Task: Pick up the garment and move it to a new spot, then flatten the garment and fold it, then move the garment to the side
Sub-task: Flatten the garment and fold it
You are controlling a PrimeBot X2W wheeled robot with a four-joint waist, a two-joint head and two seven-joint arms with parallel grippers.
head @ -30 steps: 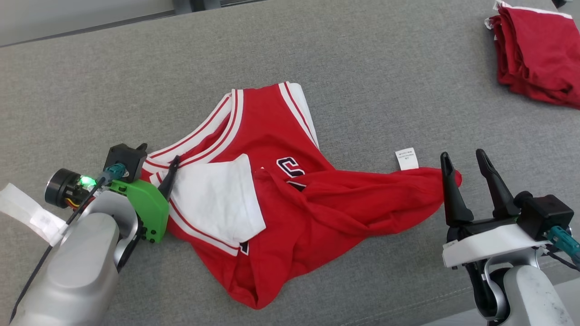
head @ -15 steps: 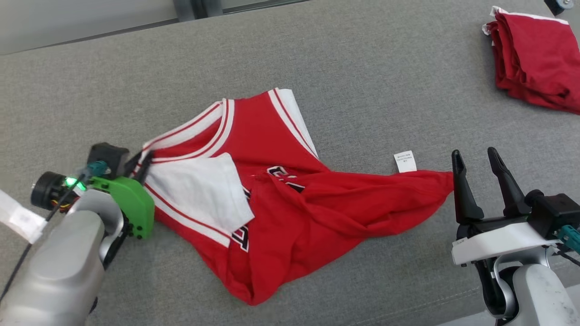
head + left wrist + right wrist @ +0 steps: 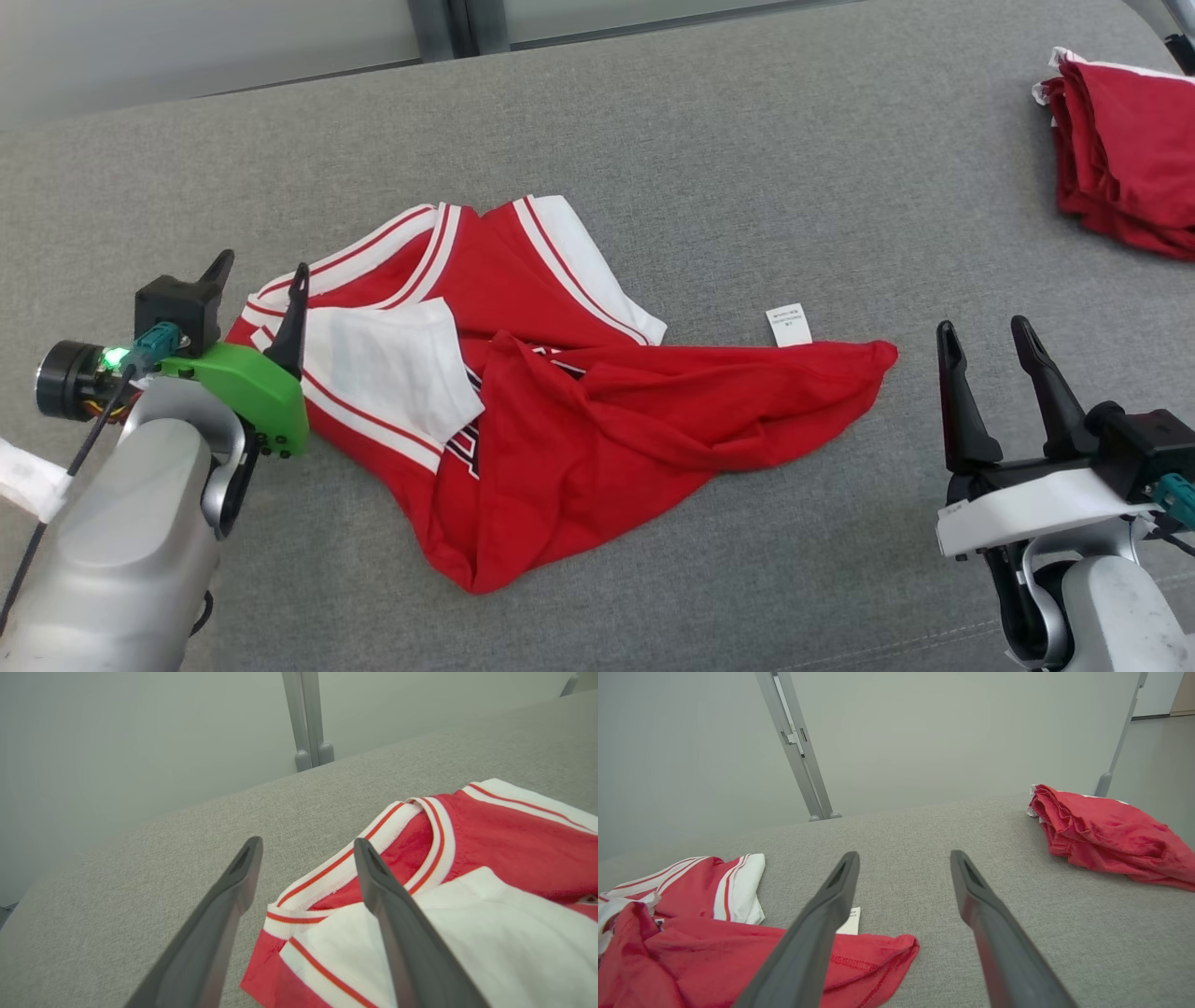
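The garment (image 3: 579,411) is a red jersey with white trim, lying crumpled on the grey padded surface (image 3: 747,168). Its striped collar (image 3: 345,863) and a white panel (image 3: 383,364) face my left side. My left gripper (image 3: 262,264) is open at the collar end. In the left wrist view the left gripper (image 3: 308,842) has one finger over the white panel and the other over bare grey fabric. My right gripper (image 3: 982,325) stands open and holds nothing, just right of the jersey's red hem corner (image 3: 896,947), and the right wrist view shows this same gripper (image 3: 904,854).
A folded red garment (image 3: 1130,159) lies at the far right of the surface, and it is the folded red pile (image 3: 1106,830) in the right wrist view. A white label (image 3: 787,325) sticks out by the hem. Metal posts (image 3: 798,751) and a pale wall stand behind the surface.
My left gripper's fingers closed at the collar half a second ago and now stand apart again. The jersey's collar end has shifted a little. The head camera has moved. The right gripper is unchanged.
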